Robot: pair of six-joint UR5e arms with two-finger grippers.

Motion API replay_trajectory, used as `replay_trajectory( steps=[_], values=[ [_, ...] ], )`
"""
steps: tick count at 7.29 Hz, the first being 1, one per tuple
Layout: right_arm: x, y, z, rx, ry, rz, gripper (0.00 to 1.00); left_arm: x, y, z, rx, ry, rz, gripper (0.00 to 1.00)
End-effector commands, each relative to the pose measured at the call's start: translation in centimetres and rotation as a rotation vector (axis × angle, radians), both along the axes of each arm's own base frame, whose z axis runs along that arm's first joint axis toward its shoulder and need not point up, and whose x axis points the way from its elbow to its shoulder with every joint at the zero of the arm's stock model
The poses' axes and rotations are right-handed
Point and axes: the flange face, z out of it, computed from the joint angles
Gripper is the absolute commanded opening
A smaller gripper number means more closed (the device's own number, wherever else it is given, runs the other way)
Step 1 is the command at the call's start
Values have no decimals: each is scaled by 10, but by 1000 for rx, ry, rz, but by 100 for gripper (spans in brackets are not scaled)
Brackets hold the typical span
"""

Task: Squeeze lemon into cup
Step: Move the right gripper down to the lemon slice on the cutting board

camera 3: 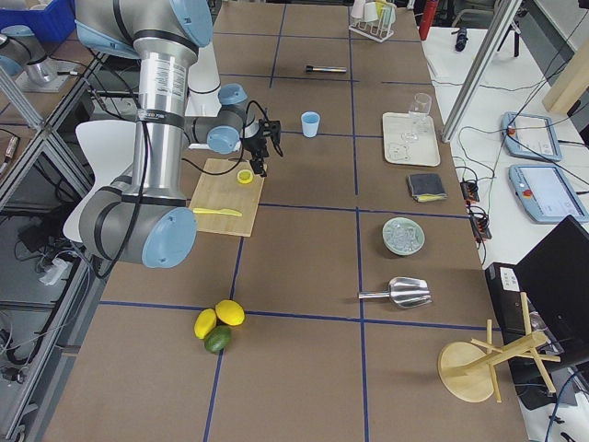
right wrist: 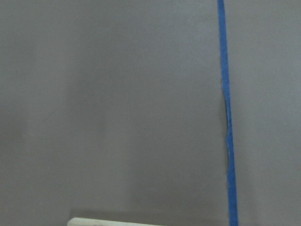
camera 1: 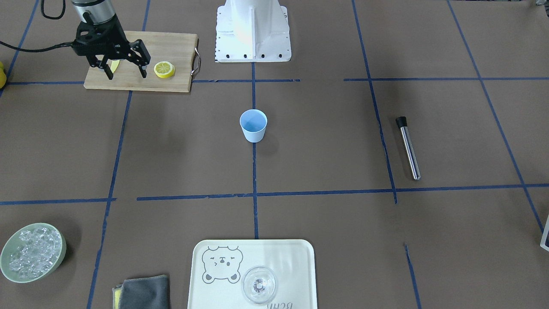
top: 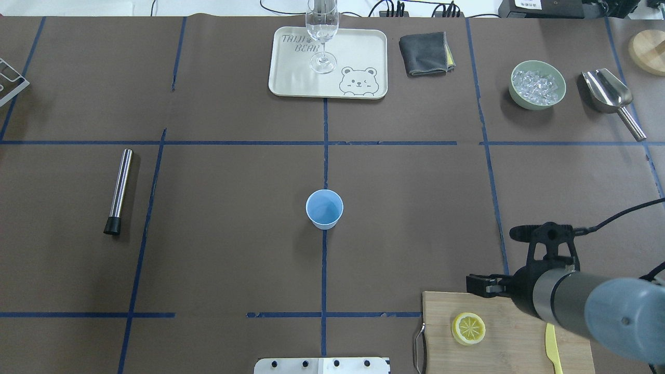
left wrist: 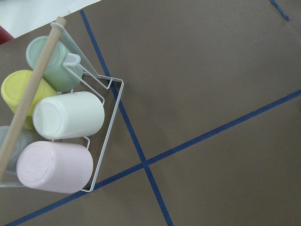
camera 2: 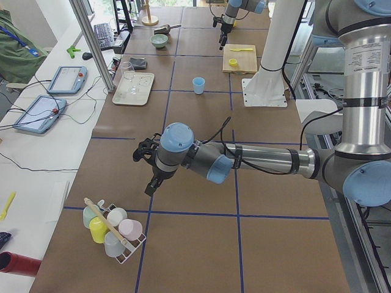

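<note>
The step in hand looks like the reach for the lemon, a thick piece lying cut face up on the wooden cutting board near the end with the metal handle. The right gripper hangs above the board with its 2 fingers spread wide and nothing between them, offset from the piece rather than over it. Its wrist view shows mostly bare table and only a sliver of the board's edge. To do this well, the gripper should first centre over the piece and only then descend, with 1 finger on each side of the rind across the full width. The fingertips need to come almost to the wood, so that they grip the tall side of the rind, and a closing finger that arrives early will likely just slide it along the board. The yellow knife lies on the same board on the far side from the handle, so the approach should avoid it. The cup stands upright and well apart at the table's centre, and the carry should end directly above its mouth before any squeeze. The left gripper hovers by the mug rack, and I cannot tell whether its fingers are apart or together.
</note>
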Motion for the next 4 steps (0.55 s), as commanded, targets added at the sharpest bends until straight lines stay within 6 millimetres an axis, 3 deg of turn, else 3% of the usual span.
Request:
replay_trajectory(
  steps=[1,2,4],
  values=[
    [-32,46,5,46,6,-6,97,0,0,-1,3,1,-1,100],
    [-53,51,18,43,23,-16,97,0,-1,-2,6,1,-1,100],
    [-63,54,25,45,37,-24,96,0,0,-8,16,1,-2,100]
  ],
)
